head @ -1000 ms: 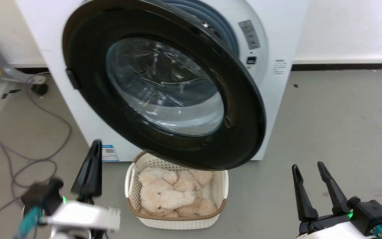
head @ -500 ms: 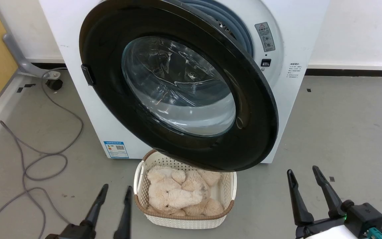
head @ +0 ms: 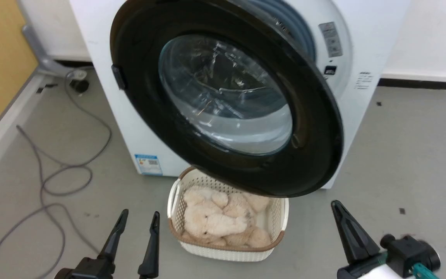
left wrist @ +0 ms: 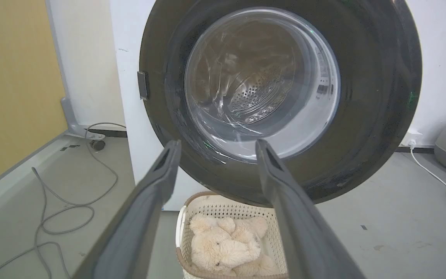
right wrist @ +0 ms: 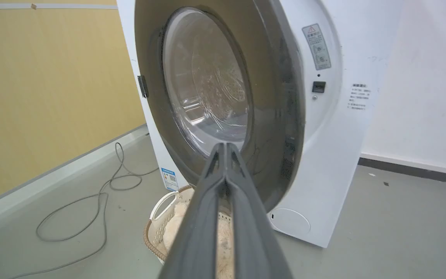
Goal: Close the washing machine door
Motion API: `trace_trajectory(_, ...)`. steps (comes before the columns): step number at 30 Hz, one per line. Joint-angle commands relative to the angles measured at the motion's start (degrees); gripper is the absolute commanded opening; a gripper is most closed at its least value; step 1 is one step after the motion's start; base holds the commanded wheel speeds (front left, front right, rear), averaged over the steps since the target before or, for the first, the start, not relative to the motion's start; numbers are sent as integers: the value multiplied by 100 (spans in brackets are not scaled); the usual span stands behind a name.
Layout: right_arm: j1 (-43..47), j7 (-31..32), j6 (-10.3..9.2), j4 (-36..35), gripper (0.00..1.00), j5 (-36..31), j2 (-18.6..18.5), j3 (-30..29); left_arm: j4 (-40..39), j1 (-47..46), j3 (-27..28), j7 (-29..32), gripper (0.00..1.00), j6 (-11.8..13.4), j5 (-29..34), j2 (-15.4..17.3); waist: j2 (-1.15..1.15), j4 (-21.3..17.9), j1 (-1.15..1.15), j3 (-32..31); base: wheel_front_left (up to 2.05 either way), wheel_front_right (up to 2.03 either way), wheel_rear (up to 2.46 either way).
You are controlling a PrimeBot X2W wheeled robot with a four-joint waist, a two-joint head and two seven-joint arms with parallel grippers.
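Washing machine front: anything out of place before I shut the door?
The door hangs open, with a white basket of plush toys on the floor beneath its lower edge. A loose grey cable trails on the floor at left. Nothing looks damaged.

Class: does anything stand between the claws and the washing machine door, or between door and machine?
Nothing visible. The left claw and right claw face the washing machine door across bare floor; the basket of plush toys sits below its rim.
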Motion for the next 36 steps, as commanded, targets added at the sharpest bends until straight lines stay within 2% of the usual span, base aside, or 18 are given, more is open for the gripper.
trace_trajectory(1,-178,-26,3,36,0,0,-129,74,13,-114,-14,-23,100,-31,-9,-29,0,99,0,112,0,0,0)
trace_trajectory(10,-1266,0,3,648,0,406,-1153,541,92,-475,-132,-24,100,-106,-29,-69,0,488,0,595,0,0,0)
trace_trajectory(15,-1898,61,3,1072,0,817,-1565,497,80,-615,-198,-24,100,-120,-33,-77,0,677,0,850,0,0,0)
trace_trajectory(24,-2882,256,3,1714,0,1442,-2014,334,45,-912,-308,-24,100,-82,-147,-81,0,1044,0,1275,0,0,0)
trace_trajectory(32,-3641,468,3,2131,0,1630,-2307,327,7,-1110,-417,-24,100,3,-268,-81,0,1261,0,1613,0,0,0)
trace_trajectory(33,-4048,584,3,2351,0,1720,-2371,202,-21,-1205,-455,-24,100,36,-303,-81,0,1339,0,1777,0,0,0)
trace_trajectory(36,-4352,705,3,2555,0,1678,-2347,108,-51,-1247,-462,-24,100,73,-314,-81,0,1344,0,1895,0,0,0)
